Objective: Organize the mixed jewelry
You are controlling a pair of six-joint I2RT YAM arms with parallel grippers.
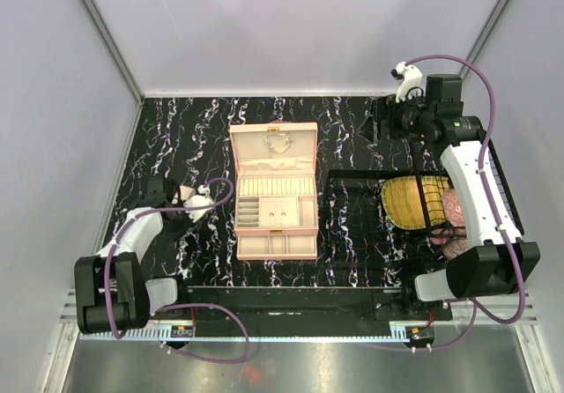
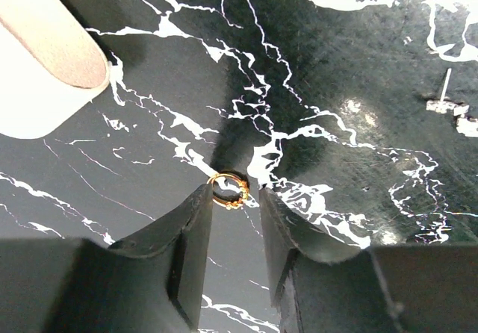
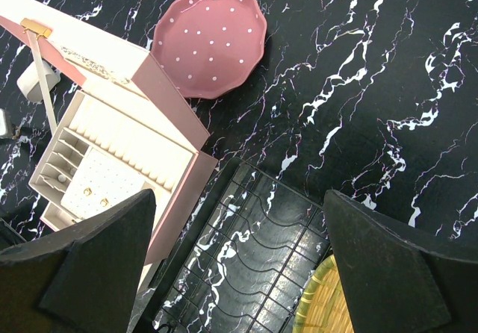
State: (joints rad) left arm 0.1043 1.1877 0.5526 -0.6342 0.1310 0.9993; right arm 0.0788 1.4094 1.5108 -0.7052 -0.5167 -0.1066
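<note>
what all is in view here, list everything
table: one, black marble, under everything
jewelry case: one, pink with cream lining, open, mid-table
studs: two, gold, inside the case
ring: one, gold, on the table left of the case
dotted dish: one, pink, near the case's lid
wire rack: one, black, right of the case
plate: one, yellow-green, in the rack
left gripper: one, black, open around the ring
right gripper: one, black, open, empty, above the rack
</note>
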